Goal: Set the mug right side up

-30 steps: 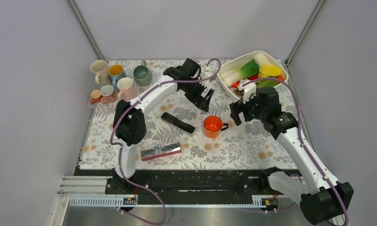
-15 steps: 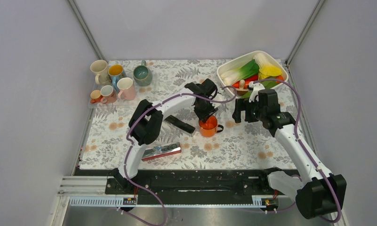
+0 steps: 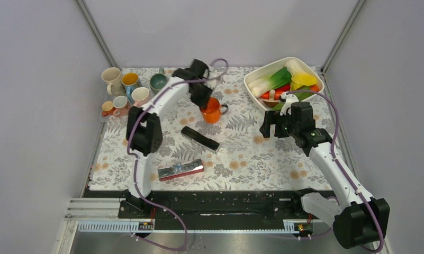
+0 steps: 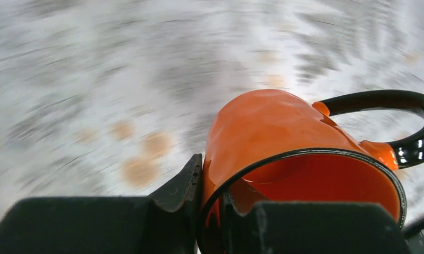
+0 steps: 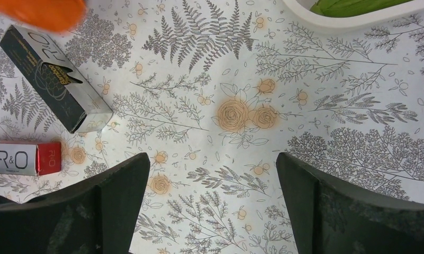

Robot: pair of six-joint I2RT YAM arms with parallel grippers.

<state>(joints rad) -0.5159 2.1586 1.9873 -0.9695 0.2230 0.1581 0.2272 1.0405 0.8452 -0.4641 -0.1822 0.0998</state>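
Mug (image 3: 212, 112), rim pinched in our left gripper (image 4: 212, 182), has just left the middle of the cloth (image 3: 283, 159) for the far side near the cups (image 3: 142, 95); we judge it righted. Right gripper (image 5: 209, 174) gapes empty.

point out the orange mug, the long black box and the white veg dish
orange mug (image 3: 213, 114), top external view, on its side wall
long black box (image 3: 199, 138), top external view, middle of its top face
white veg dish (image 5: 352, 21), right wrist view, on its near rim
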